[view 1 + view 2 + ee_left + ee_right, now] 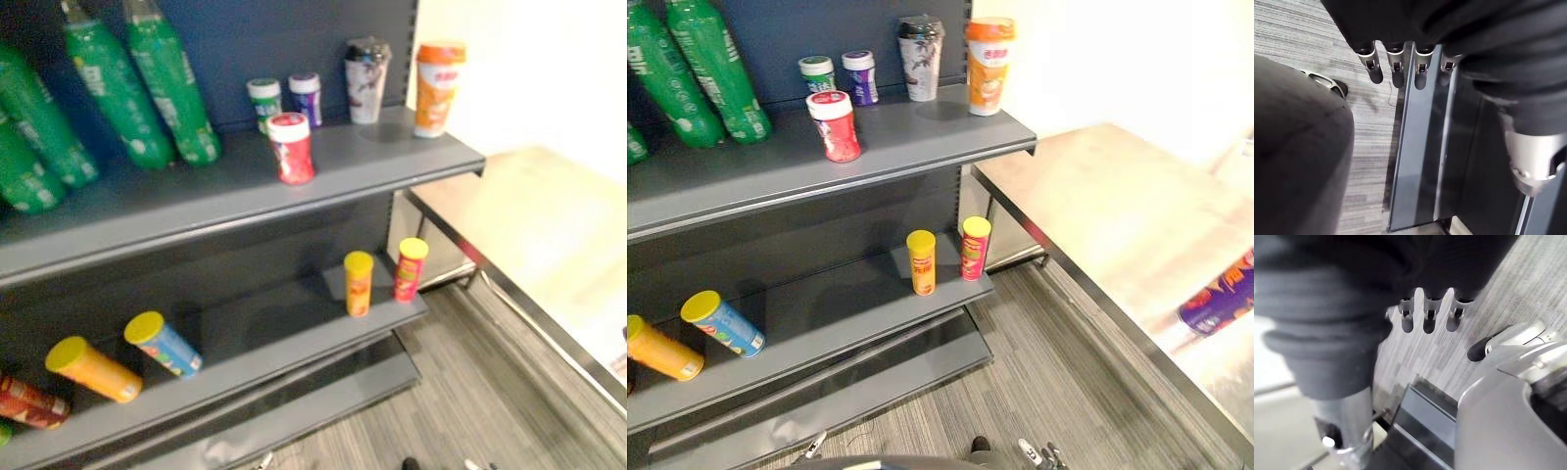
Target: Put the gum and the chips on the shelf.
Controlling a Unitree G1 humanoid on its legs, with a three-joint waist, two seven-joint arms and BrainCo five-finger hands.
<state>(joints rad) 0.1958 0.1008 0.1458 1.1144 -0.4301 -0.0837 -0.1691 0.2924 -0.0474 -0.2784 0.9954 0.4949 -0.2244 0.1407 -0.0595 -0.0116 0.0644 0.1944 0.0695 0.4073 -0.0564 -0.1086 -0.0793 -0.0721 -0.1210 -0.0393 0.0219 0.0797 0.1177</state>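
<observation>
Hands at rest: left hand (1396,71) and right hand (1429,316) hang low, fingers straight and empty. Red gum jar (291,147) stands on the upper shelf (147,201). A purple pack (1218,299), probably chips, lies on the table (1097,215), nearer the right hand.

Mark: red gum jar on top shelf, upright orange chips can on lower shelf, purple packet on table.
red gum jar (293,159), left eye view, red body.
upright orange chips can (359,291), left eye view, mid-body.
purple packet (1222,303), right eye view, front face.
</observation>
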